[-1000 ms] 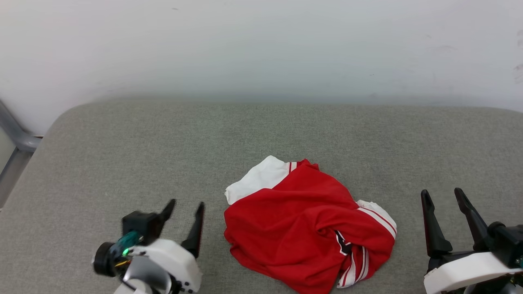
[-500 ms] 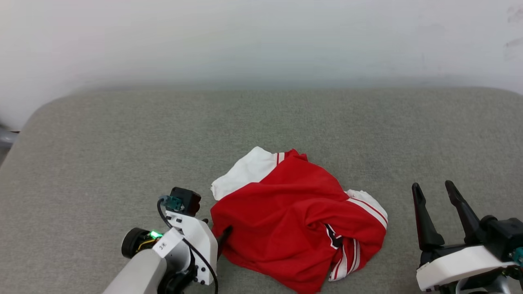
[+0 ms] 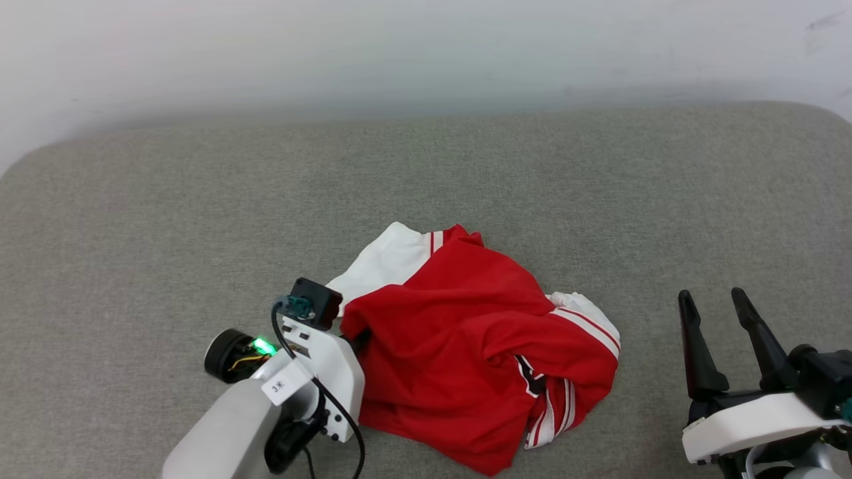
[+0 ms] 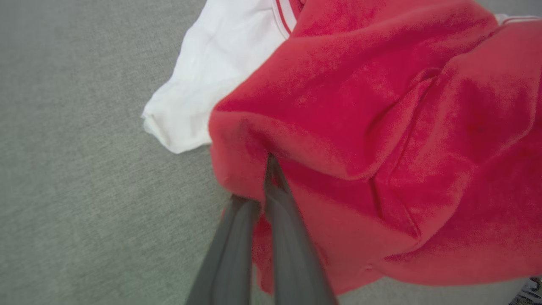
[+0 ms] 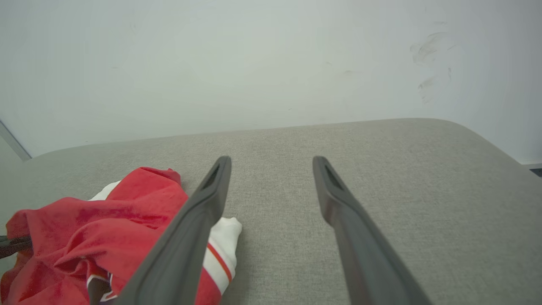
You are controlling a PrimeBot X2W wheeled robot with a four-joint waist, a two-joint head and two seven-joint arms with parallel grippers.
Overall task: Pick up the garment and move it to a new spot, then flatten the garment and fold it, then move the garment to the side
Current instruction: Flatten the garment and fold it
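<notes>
The garment (image 3: pixel 459 319), a crumpled red T-shirt with white sleeves and striped trim, lies in a heap on the grey cushion's near middle. My left gripper (image 3: pixel 356 340) sits at the heap's left edge. In the left wrist view its fingers (image 4: pixel 275 199) are pressed together, and my left gripper (image 4: pixel 267 163) is shut on a raised fold of the garment (image 4: pixel 360 106). A white sleeve (image 4: pixel 203 84) lies flat beyond it. My right gripper (image 3: pixel 711 296) stands open to the right of the heap, apart from it. The right wrist view has my right gripper (image 5: pixel 272 161) open over bare cushion, the garment (image 5: pixel 84 220) at lower left.
The grey fabric cushion (image 3: pixel 200 199) spreads wide to the left, right and behind the heap. A pale wall (image 3: pixel 426 53) rises right behind its rounded far edge. The cushion's right corner (image 5: pixel 487 140) curves down near the wall.
My left gripper went right to the garment's left edge and shut on a red fold, which now stands a little raised. The head camera shifted. The right gripper stays open.
</notes>
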